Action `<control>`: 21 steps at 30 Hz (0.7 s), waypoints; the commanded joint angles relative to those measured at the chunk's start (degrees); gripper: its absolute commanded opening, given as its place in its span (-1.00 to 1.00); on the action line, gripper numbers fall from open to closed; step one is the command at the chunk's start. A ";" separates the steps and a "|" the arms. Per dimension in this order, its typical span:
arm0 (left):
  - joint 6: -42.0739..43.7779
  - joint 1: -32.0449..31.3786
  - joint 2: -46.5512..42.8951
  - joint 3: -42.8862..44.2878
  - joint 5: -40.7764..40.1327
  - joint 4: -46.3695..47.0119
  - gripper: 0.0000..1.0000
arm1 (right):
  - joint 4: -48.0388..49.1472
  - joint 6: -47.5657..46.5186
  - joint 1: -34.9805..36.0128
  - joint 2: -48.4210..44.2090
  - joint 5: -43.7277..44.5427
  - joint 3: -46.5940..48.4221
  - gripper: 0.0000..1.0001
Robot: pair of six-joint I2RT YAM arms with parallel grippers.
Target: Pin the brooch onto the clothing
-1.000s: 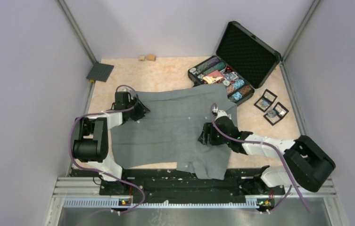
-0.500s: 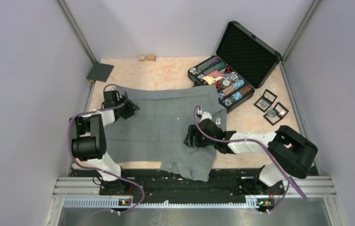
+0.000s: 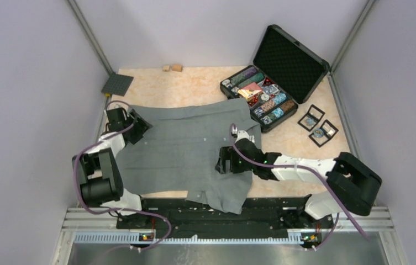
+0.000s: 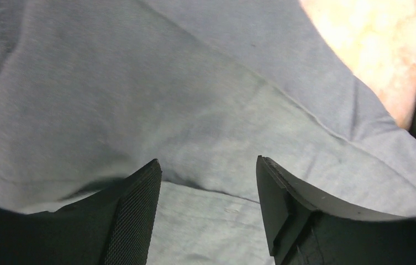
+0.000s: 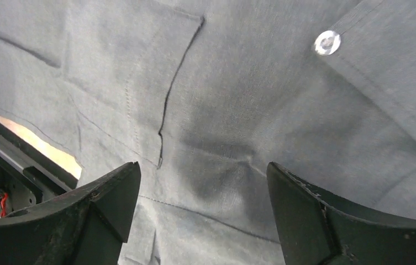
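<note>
The clothing, a grey shirt [image 3: 183,149], lies spread flat on the table, with its lower part hanging over the near edge. My left gripper [image 3: 135,125] is open and sits on the shirt's far left corner. In the left wrist view its fingertips [image 4: 208,168] straddle a fold of the grey fabric [image 4: 139,99]. My right gripper [image 3: 225,163] is open and rests low on the shirt's right side. In the right wrist view [image 5: 203,171] a pale button [image 5: 327,42] and a seam show. I cannot pick out the brooch for certain.
An open black case [image 3: 258,96] full of colourful pieces stands at the back right, lid [image 3: 289,63] raised. Two small black trays [image 3: 317,125] lie to its right, one holding a small shiny item. A dark square plate [image 3: 117,84] and two small wooden blocks [image 3: 172,68] are at the back.
Both arms have moved left and the shirt has slid left across the table with them. The jaws are opening wider.
</note>
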 commanded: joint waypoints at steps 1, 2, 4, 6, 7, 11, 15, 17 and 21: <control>1.51 -4.01 -8.18 2.33 -0.61 -2.72 0.38 | -10.70 -3.39 0.72 -8.12 6.07 5.36 0.79; 1.57 -5.57 -9.55 2.60 -0.93 -3.48 0.39 | -12.55 -4.27 0.53 -8.93 8.46 6.12 0.84; 1.46 -9.27 -11.77 3.41 -1.85 -4.68 0.40 | -14.70 -6.29 -0.86 -9.28 9.95 7.02 0.88; 0.91 -13.52 -13.38 3.52 -2.49 -4.77 0.41 | -15.11 -7.48 -3.24 -8.94 10.01 7.20 0.88; 0.47 -16.08 -13.84 3.41 -2.52 -4.41 0.41 | -14.24 -8.11 -4.58 -8.63 9.86 6.78 0.88; -4.69 -22.96 -12.73 2.34 2.21 -0.36 0.39 | -6.16 -12.48 -7.85 -5.11 12.75 4.48 0.87; -9.32 -28.39 -11.02 -1.26 3.70 6.20 0.36 | -3.74 -14.66 -8.14 -0.02 16.44 5.94 0.79; -8.90 -30.44 -9.57 -2.40 1.80 6.49 0.36 | -1.17 -14.35 -8.14 0.11 15.72 5.01 0.79; -7.52 -31.20 -5.10 -5.40 2.08 7.51 0.36 | 0.66 -13.36 -8.13 0.91 14.08 2.49 0.79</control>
